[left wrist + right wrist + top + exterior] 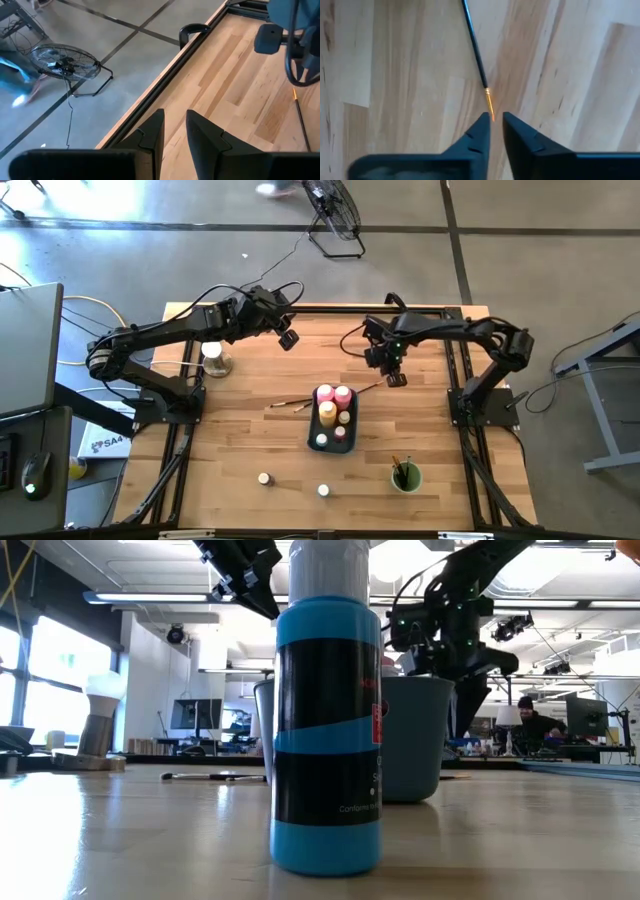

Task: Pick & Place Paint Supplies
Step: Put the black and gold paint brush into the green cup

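right hand [496,120] low over the tabletop [395,75], fingers a narrow slit at the paintbrush [476,55] tip; left hand [174,127] hovers, narrowly parted, empty.

Pink bottles [334,394] and yellow bottle [328,413] stand in tray [312,432].

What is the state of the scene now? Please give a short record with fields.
right gripper: over the table, fingers slightly apart, at the tip of a paintbrush lying on the wood
left gripper: near the far table edge, narrow gap, holds nothing
tray: holds bottles and jars
green cup: holds brushes
loose jars: two on the near table
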